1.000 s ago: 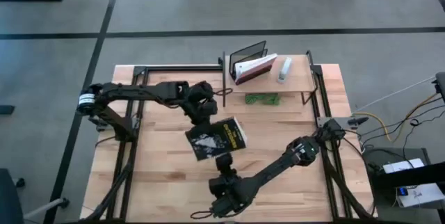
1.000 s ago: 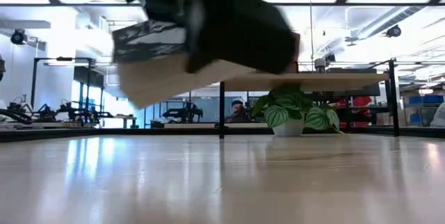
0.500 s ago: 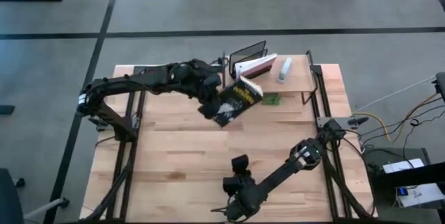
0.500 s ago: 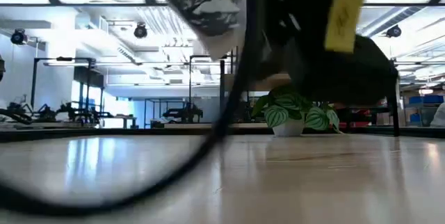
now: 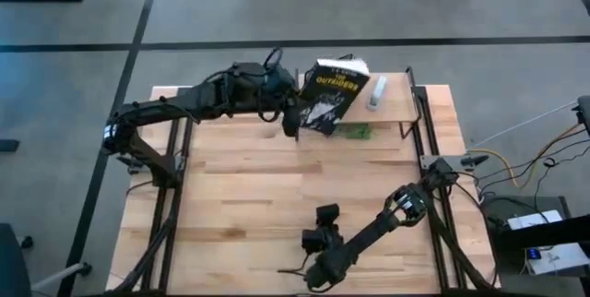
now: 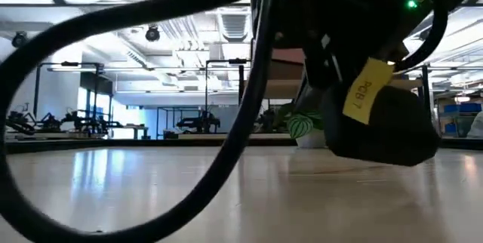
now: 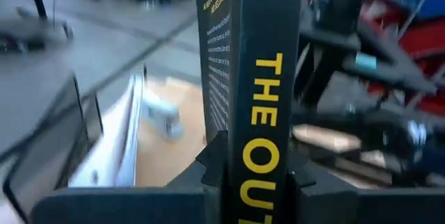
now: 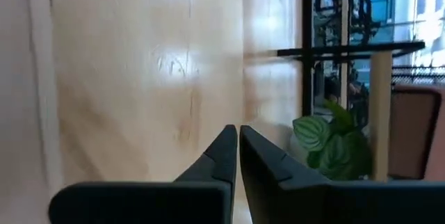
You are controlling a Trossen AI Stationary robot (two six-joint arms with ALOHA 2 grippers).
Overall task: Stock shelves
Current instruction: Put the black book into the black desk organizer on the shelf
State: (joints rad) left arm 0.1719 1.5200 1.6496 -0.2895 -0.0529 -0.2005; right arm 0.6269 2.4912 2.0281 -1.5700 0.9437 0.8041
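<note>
My left gripper is shut on a black book with yellow title letters, held over the left end of the shelves, a small light wood board on black legs at the table's far edge. In the left wrist view the book's spine faces the camera. A white book leans in a wire rack on the board, and a white stapler lies beside it. My right gripper is shut, touching nothing, low over the table near its front edge. My left gripper pinches the book across its spine edge, one finger on each cover, near the middle of the spine. The fingers come level from the table's left. The book is lifted clear, tilted, its front cover showing from above.
A green potted plant stands under the shelves. Black frame rails run along the table's left and right sides. My right arm and its cable fill the low view. Bare tabletop lies between the two grippers.
My left gripper has carried the book from the table's middle toward the far edge and up over the shelves' left end, turning it about on the way. My right gripper has drawn a little toward the table's right.
</note>
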